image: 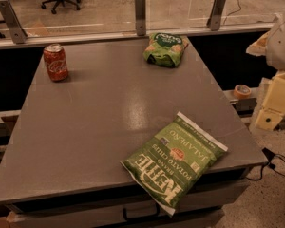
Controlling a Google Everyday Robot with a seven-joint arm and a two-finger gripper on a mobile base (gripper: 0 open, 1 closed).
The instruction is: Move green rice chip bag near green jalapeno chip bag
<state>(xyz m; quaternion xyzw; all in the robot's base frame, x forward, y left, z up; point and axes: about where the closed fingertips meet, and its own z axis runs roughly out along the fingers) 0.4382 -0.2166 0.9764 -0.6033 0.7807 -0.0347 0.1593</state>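
Observation:
The green rice chip bag [165,49], small and puffy with a dark oval logo, lies at the far edge of the grey table [99,108], right of centre. The green jalapeno chip bag [176,162], large and flat with white Kettle lettering, lies at the near right corner and hangs slightly over the front edge. My gripper [274,106] hangs off the table's right side, beyond its edge, below the white arm [281,39]. It is far from both bags and holds nothing that I can see.
A red soda can [55,62] stands upright at the far left of the table. A glass barrier with metal posts [140,13] runs along the far edge. A tape roll [242,90] sits on a ledge to the right.

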